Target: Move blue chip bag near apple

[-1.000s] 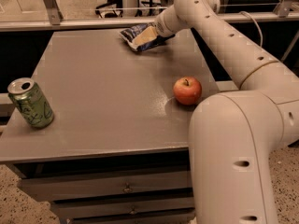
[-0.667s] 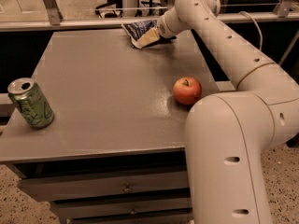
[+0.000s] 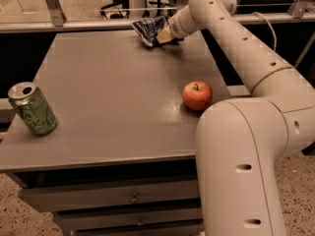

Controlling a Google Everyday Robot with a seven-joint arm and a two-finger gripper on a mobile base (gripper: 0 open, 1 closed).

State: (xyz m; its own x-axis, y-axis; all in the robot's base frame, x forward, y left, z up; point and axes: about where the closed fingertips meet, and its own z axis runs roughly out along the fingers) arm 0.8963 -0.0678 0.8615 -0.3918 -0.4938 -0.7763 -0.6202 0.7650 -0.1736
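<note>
A grey table (image 3: 108,107) with a dull, faintly shiny top fills most of the view. Its front has drawers (image 3: 133,198) with small metal pulls. Below it lies a speckled floor (image 3: 15,210), and behind the far edge runs a pale metal rail (image 3: 74,24) with slanted struts. The dark legs of an office chair (image 3: 115,11) show beyond the rail.

The white arm (image 3: 236,38) rises from the lower right and reaches across to the far edge of the table. There the tool (image 3: 166,34) is closing on the right end of the blue chip bag (image 3: 150,29). The bag is crumpled and tilted, its left end sticking out toward the rail, at the far middle of the table. Whether its lower edge touches the top cannot be told.

The apple (image 3: 197,95) sits stem up near the right edge of the table, well apart from the bag and just beside the arm's big lower joint. A green soda can (image 3: 32,108), opened at the top, stands near the front left corner, far from both.
</note>
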